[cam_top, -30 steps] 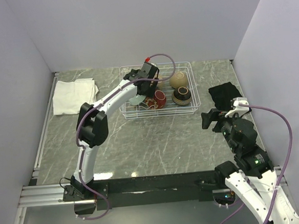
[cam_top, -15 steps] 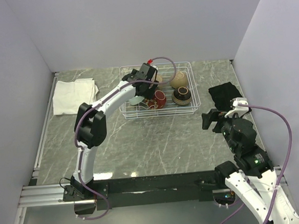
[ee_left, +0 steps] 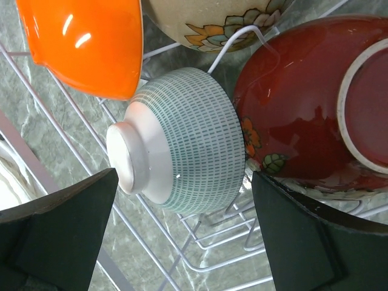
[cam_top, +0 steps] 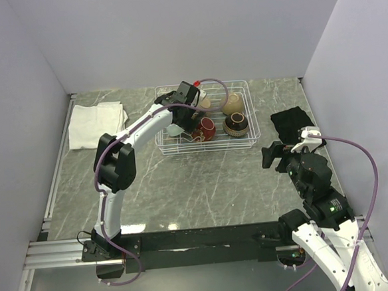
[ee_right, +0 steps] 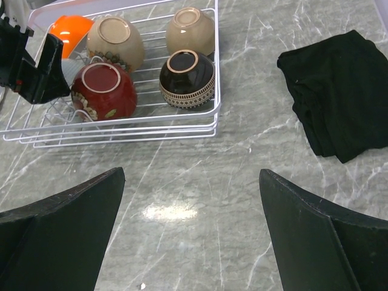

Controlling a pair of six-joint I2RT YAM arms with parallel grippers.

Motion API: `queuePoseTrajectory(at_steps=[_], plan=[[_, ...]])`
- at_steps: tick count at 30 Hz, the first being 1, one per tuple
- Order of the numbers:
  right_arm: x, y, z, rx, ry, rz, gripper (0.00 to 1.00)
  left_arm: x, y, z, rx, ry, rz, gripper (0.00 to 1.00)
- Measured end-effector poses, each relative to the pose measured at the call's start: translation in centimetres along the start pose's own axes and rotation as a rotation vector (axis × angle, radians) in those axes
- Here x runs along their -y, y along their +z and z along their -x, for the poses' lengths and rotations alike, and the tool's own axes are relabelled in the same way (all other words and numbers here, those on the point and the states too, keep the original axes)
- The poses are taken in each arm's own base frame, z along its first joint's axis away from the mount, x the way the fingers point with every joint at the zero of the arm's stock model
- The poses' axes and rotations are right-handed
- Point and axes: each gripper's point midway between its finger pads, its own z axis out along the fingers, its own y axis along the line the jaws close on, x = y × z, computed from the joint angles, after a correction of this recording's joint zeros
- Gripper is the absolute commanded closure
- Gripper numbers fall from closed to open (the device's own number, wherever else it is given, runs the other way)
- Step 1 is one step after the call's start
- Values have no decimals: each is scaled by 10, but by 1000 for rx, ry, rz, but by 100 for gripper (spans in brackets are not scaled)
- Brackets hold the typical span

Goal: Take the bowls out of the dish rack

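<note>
Two grippers, both released and empty. Left gripper (ee_left: 182, 182) has its fingers either side of a green bowl (ee_left: 188, 151), ribbed, lying on its side in the white wire rack (ee_right: 216, 91) at far centre. Six glossy round bowls sit in the rack: one orange (ee_left: 85, 42), two tan (ee_right: 115, 39) (ee_right: 191, 27), one green, one red (ee_left: 303, 97), one black-brown (ee_right: 187, 76). Right gripper (ee_right: 191, 173) hangs over grey marble (ee_right: 194, 242), near right, by one black cloth (ee_right: 339, 91).

1. Orange bowl (ee_left: 85, 42): glazed ceramic, high gloss with bright highlights.
2. Red bowl (ee_left: 297, 103): glossy, smooth glaze.
3. Green bowl (ee_left: 188, 145): ceramic with a softer sheen and a smooth foot.
4. Tan bowl (ee_left: 206, 15): smooth glaze.
5. Black-brown bowl (ee_right: 187, 77): shiny glaze.
6. Rack (ee_right: 121, 134): thin, smooth, white-coated wire.
7. Table (ee_right: 200, 200): veined stone look, polished, reflecting light.
8. Black cloth (ee_right: 339, 91) and white cloth (cam_top: 96, 124): soft, matt fabric.
9. Left fingers (ee_left: 54, 236): matt black plastic.
</note>
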Motion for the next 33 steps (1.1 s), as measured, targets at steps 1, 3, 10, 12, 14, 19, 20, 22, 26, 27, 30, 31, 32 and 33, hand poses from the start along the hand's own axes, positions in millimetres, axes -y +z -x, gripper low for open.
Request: queuePoseTrajectory(at_steps=[1, 3, 10, 12, 14, 19, 20, 22, 26, 27, 30, 31, 32, 33], plan=[[0, 0, 0, -1, -1, -1, 0, 0, 0, 0, 0, 3, -2, 1], [0, 0, -1, -3, -1, -1, 0, 0, 0, 0, -1, 9, -8, 1], [1, 0, -1, -5, -3, -3, 0, 0, 2, -1, -2, 29, -30, 1], [1, 0, -2, -7, -3, -3, 0, -1, 3, -1, -6, 34, -38, 1], [1, 0, -2, -8, -4, -4, 0, -2, 4, -2, -10, 38, -44, 2], [1, 2, -3, -16, -6, -6, 0, -3, 11, -5, -27, 39, -52, 8], [1, 2, -4, -18, -6, -6, 0, -2, 12, -6, -33, 39, -57, 9], [1, 2, -4, -19, -7, -6, 0, -2, 14, -9, -42, 41, -65, 9], [1, 2, -4, -20, -7, -6, 0, -2, 14, -8, -42, 41, -68, 17], [1, 2, -4, -21, -8, -6, 0, -2, 14, -8, -41, 42, -68, 18], [1, 1, -3, -20, -11, -6, 0, -2, 14, -7, -37, 43, -67, 27], [0, 1, -2, -20, -11, -5, 0, -3, 13, -6, -35, 41, -66, 28], [0, 1, -1, -17, -11, -4, 0, -3, 13, -5, -33, 41, -66, 32], [0, 1, -1, -17, -11, -4, 0, -3, 13, -5, -32, 40, -66, 34]])
